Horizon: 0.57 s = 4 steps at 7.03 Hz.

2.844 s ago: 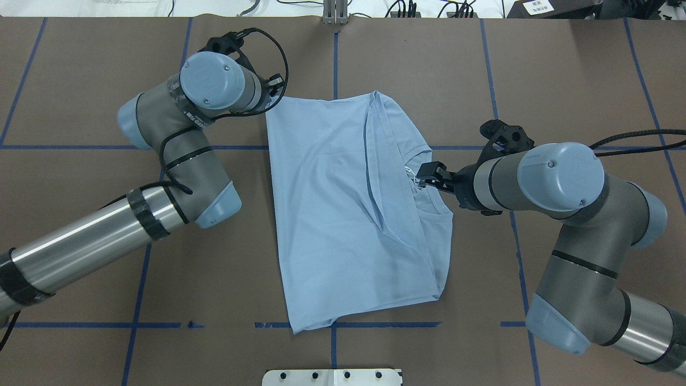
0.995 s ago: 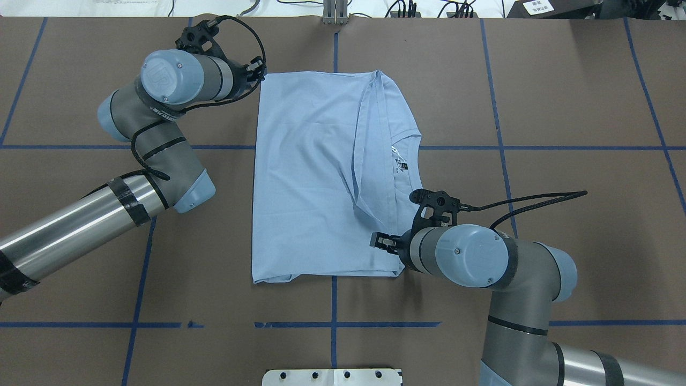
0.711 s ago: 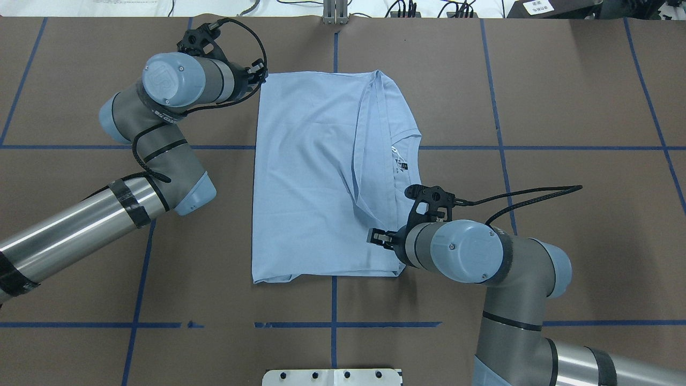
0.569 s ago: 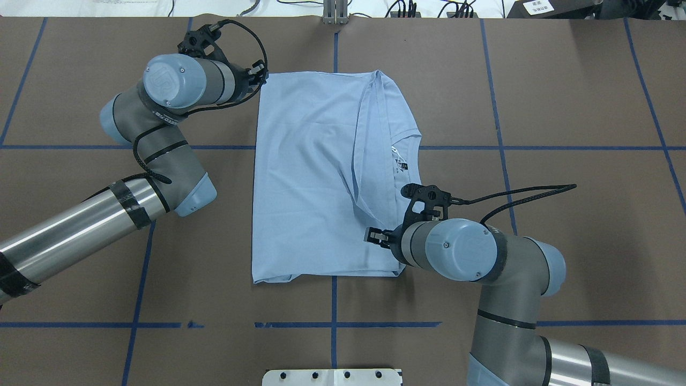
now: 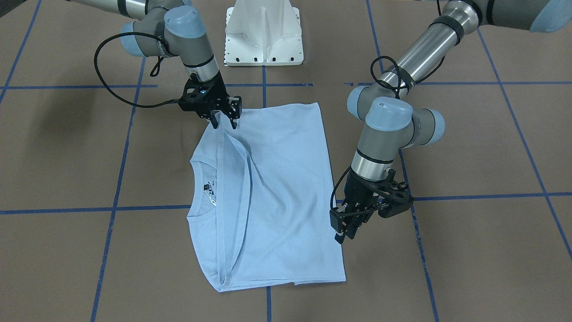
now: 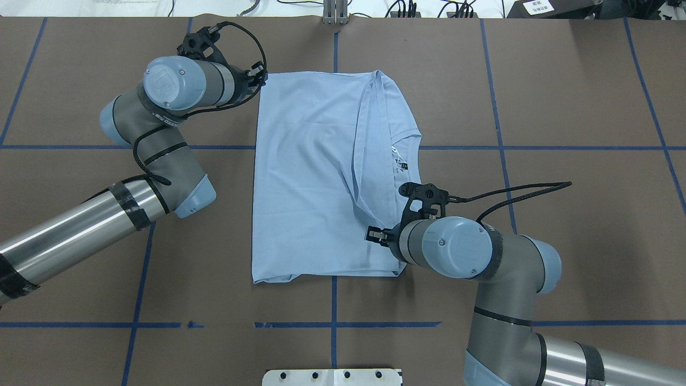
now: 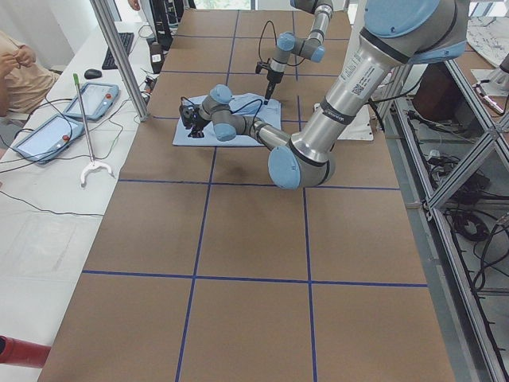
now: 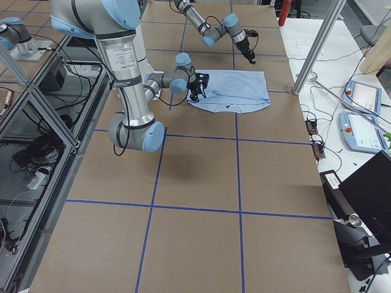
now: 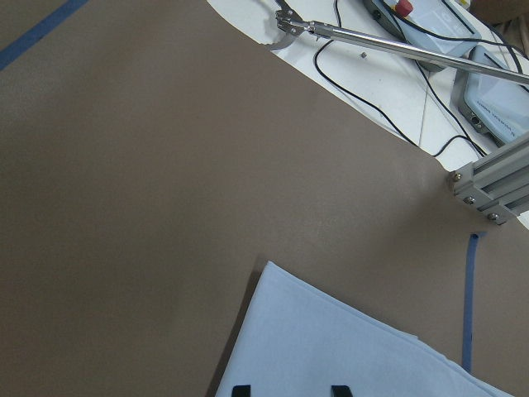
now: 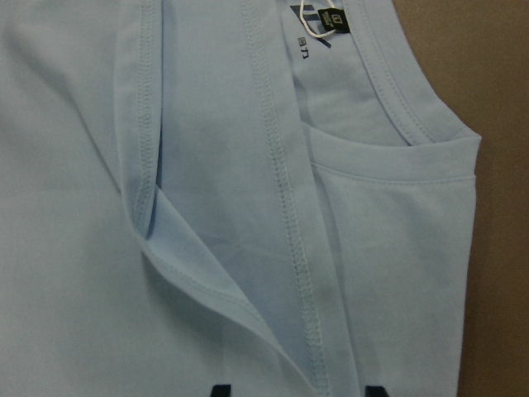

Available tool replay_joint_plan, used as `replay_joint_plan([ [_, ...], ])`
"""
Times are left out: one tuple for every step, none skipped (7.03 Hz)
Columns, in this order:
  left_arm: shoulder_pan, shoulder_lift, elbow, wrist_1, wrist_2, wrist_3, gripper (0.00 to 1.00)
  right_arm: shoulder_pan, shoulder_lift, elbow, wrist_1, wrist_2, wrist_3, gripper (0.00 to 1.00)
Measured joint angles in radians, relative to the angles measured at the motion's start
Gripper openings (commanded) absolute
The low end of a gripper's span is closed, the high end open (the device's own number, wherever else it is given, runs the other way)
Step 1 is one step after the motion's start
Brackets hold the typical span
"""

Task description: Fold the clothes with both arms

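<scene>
1. Shirt first: the light blue T-shirt lies flat on the brown table in the middle of the overhead frame. It is folded into a rough rectangle with its neckline toward the frame's right.
2. A stitched edge runs from the top of the shirt down toward its lower right, standing up a little as a loose flap. The black neck label shows just inside the collar.
3. The right gripper hangs at the lower end of that flap, in the lower right part of the shirt as the overhead frame shows it. Its wrist view shows both fingertips spread wide with cloth beneath them – released, grasping nothing. Whether they touch the fabric cannot be told.
4. The left gripper sits at the shirt's upper left corner in the overhead frame. In its wrist view the fingertips are parted over that corner and pinch no cloth.
5. Blue tape lines cross the table in a grid.
6. A white pedestal base stands at top centre of the front-facing frame.
7. A person sits at the upper left of the exterior left frame, near two tablets on a white bench
</scene>
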Motion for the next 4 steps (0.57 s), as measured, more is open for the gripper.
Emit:
replay_joint_plan([
  [0.000, 0.000, 0.000, 0.000, 0.000, -0.001, 0.43, 0.000, 0.001, 0.000, 0.000, 0.000, 0.000, 0.06],
  [0.000, 0.000, 0.000, 0.000, 0.000, -0.002, 0.43, 0.000, 0.001, 0.000, 0.000, 0.000, 0.000, 0.00],
  [0.000, 0.000, 0.000, 0.000, 0.000, -0.002, 0.43, 0.000, 0.002, 0.000, 0.000, 0.000, 0.001, 0.00],
  [0.000, 0.000, -0.001, 0.001, 0.000, -0.002, 0.43, 0.001, 0.001, 0.000, 0.000, 0.001, 0.001, 0.00],
])
